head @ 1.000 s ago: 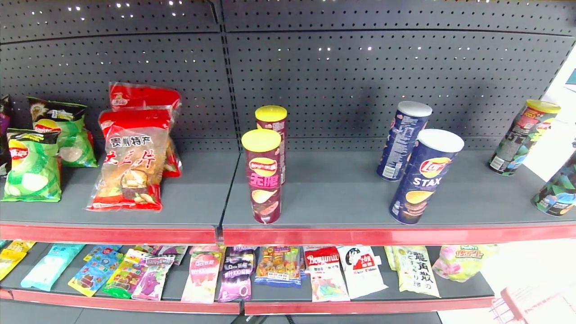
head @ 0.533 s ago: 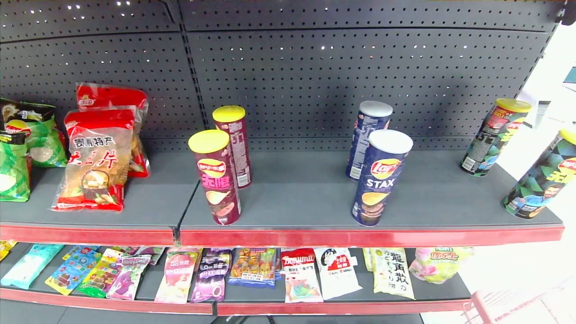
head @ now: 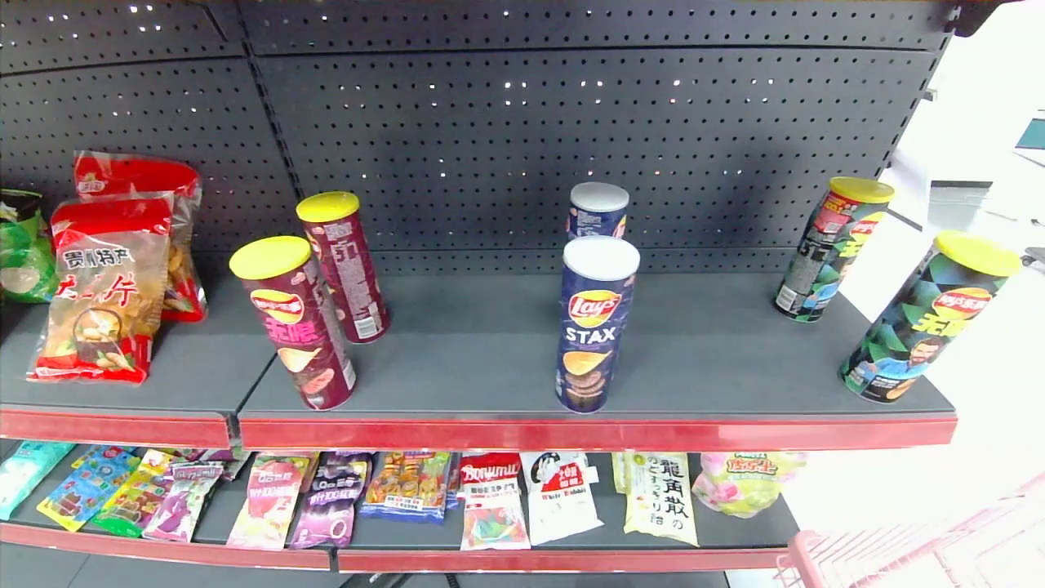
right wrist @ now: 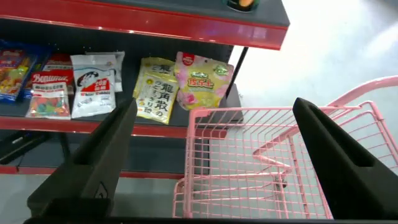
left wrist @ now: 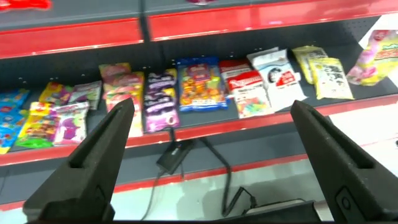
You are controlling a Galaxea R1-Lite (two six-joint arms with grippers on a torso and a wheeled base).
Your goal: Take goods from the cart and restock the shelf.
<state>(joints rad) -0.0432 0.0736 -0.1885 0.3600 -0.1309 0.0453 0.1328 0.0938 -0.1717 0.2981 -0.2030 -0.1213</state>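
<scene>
In the head view the upper shelf [head: 490, 351] carries three pairs of upright cans, each pair standing one behind the other. The maroon cans [head: 295, 327] are toward the left, the blue cans [head: 594, 327] are in the middle, and the green-and-black cans [head: 927, 322] are at the right end. The front can of that last pair stands near the shelf's corner. Left of the maroon pair lean two red bags [head: 102, 294], with a green bag [head: 20, 249] just beyond them. Bare board lies between the pairs, in front of the pegboard back [head: 571, 122]. The lower shelf [head: 571, 560] holds a row of flat snack packets [head: 490, 498] lying side by side, some of them overlapping. The pink wire cart [head: 898, 547] stands low at the right, past the end of the shelf.

In the left wrist view the left gripper [left wrist: 212, 106] hangs in front of the lower shelf [left wrist: 280, 121], apart from it. Its jaws are spread wide with nothing between them. Beyond them lie the snack packets [left wrist: 199, 84], and a black cable [left wrist: 180, 155] trails down beneath that shelf.

In the right wrist view the right gripper [right wrist: 214, 102] is above the cart [right wrist: 249, 162]. Its jaws are also spread wide and hold nothing. The cart's near rim stands just beside the right end of the lower shelf. There a yellow packet [right wrist: 158, 93] and a green-and-pink packet [right wrist: 202, 81] lie closest to it. No goods lie in the basket.
</scene>
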